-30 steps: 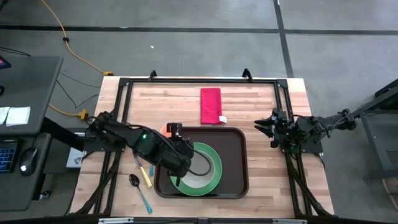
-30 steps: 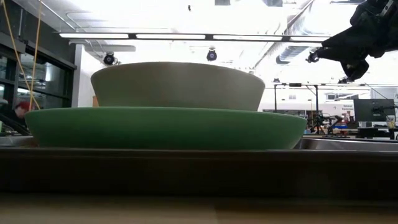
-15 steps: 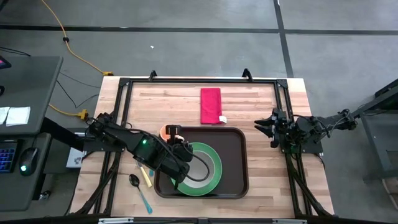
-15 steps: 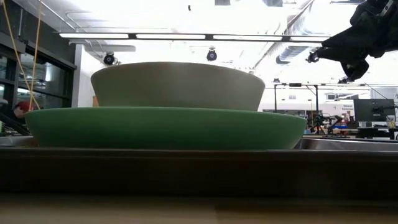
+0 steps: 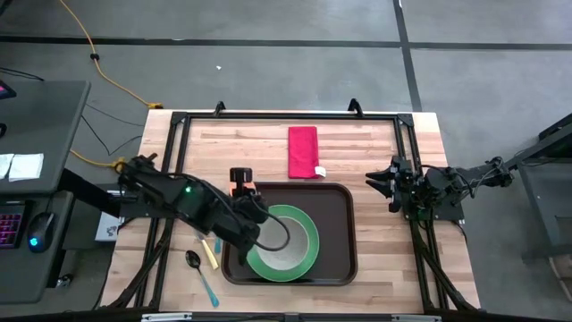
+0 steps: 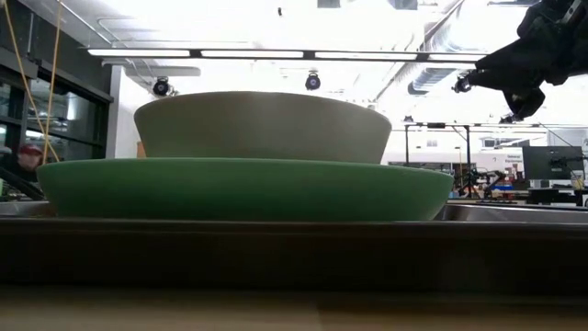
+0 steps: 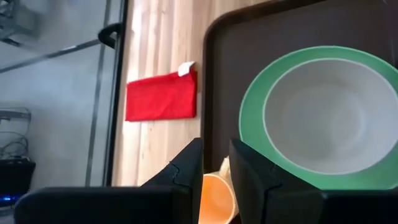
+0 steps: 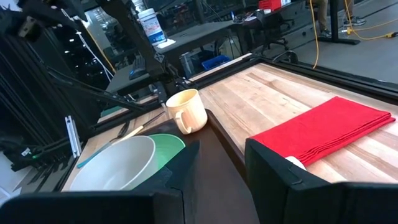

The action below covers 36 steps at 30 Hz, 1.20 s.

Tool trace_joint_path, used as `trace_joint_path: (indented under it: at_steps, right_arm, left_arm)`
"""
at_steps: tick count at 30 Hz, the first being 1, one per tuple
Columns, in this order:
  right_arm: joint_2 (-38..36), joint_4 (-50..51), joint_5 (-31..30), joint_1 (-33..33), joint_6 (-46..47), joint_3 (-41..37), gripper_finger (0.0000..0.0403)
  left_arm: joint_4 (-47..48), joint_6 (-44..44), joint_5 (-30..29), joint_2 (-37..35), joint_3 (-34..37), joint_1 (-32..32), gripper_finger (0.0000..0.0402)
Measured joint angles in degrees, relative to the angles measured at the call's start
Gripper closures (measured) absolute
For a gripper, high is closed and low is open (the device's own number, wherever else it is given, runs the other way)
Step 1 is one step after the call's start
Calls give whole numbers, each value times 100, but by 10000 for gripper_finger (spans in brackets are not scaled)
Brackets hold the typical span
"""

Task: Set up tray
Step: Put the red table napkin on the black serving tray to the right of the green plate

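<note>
Careful: your left end effector (image 7: 214,169), jaws narrowly parted and empty, hovers over the orange mug (image 7: 217,198) at the tray (image 5: 340,234) corner on the tabletop (image 5: 357,143); descending off-centre could tip it.

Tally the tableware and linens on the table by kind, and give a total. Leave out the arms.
Large dark brown rectangular plastic tray: 1
Round green plate: 1
Pale grey-white bowl on the plate: 1
Orange-and-cream mug at the tray's corner: 1
Folded red cloth napkin: 1
Utensils beside the tray, a black-bowled spoon with a teal handle, a yellow-handled piece and a blue piece: 3
Total: 8
</note>
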State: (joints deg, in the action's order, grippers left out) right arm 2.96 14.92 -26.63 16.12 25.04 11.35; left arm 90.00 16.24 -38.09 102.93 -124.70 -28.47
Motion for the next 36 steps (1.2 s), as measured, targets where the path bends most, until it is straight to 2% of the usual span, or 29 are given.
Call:
trace_joint_path:
  at_steps: [8,16,25,36]
  right_arm:
    - [1,-22,0,-1,0,0,299]
    - [0,-82,0,0,0,0,299]
    - [0,-116,-207,0,0,0,299]
    - [2,-317,-219,-1,2,2,299]
  left_arm:
    - [-4,-115,-146,-234,206,0,293]
    - [-120,525,-39,-860,1438,-1,293]
    - [-1112,496,1,-1705,2678,-4,293]
    - [-1154,502,51,-1767,2830,-4,293]
